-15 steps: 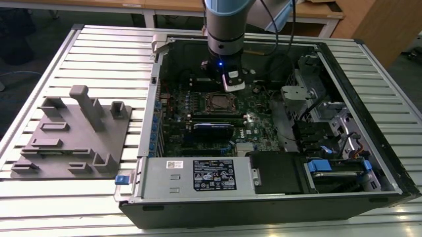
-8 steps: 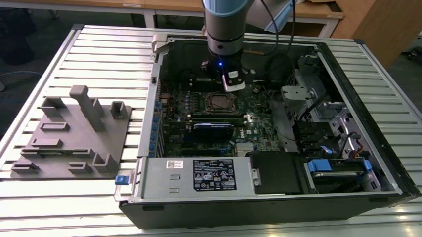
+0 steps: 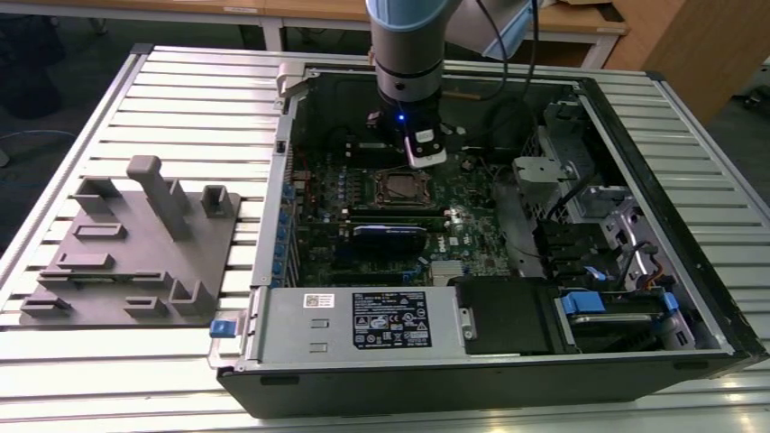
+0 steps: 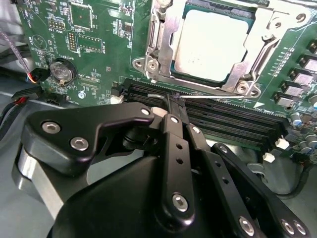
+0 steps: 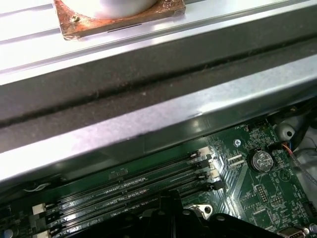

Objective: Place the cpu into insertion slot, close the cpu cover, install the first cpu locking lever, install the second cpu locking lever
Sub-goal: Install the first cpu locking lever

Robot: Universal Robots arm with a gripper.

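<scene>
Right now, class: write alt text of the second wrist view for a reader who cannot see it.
The cpu lies under the closed cover on a green board. In the foreground, the black gripper is shut on a thin lever beside the black memory slots.

The cpu (image 4: 210, 44) lies framed by the cpu cover (image 4: 164, 34); the hand (image 4: 171, 102), fingers together, hangs over black memory slots (image 4: 233, 121).

Your exterior view high above the open black computer case (image 3: 481, 388), both wrist views close over its green motherboard (image 4: 99, 74) (image 5: 267, 198), sharing the long black memory slots (image 4: 223, 119) (image 5: 124, 191).
</scene>
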